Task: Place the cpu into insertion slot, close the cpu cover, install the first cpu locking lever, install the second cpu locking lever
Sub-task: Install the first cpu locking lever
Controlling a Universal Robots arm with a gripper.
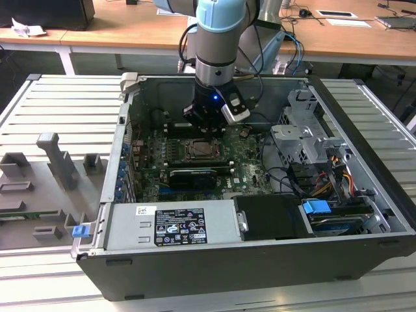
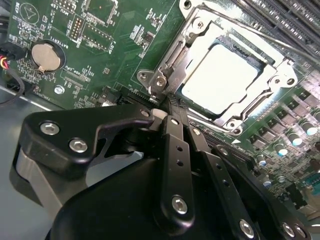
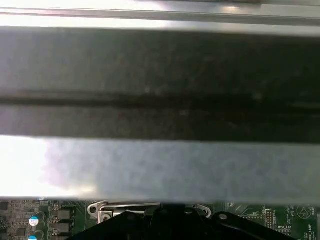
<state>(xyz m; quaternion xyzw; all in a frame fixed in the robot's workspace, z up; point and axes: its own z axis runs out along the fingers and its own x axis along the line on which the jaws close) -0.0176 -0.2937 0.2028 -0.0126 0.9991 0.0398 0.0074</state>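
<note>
The cpu (image 2: 224, 80), a flat square chip with a pale silver top, lies in the insertion slot (image 1: 201, 151) on the green board. The silvery cpu cover (image 2: 175, 52) lies flat around it as a frame. In the second wrist view my gripper (image 2: 170, 102) has its black fingers (image 2: 175, 150) drawn together, tips at one corner of the socket beside a screw post. In the exterior view the gripper (image 1: 209, 123) hangs low inside the open case, just behind the socket. In the first wrist view an edge of the cover (image 3: 125, 210) shows under the case wall.
The case walls (image 1: 130, 117) surround the board. A grey power supply (image 1: 169, 224) fills the front, and a drive cage (image 1: 305, 140) with cables stands at the exterior view's right. A long black card (image 1: 188, 177) lies in front of the socket. Memory slots (image 2: 280, 15) and a coin battery (image 2: 45, 55) flank it.
</note>
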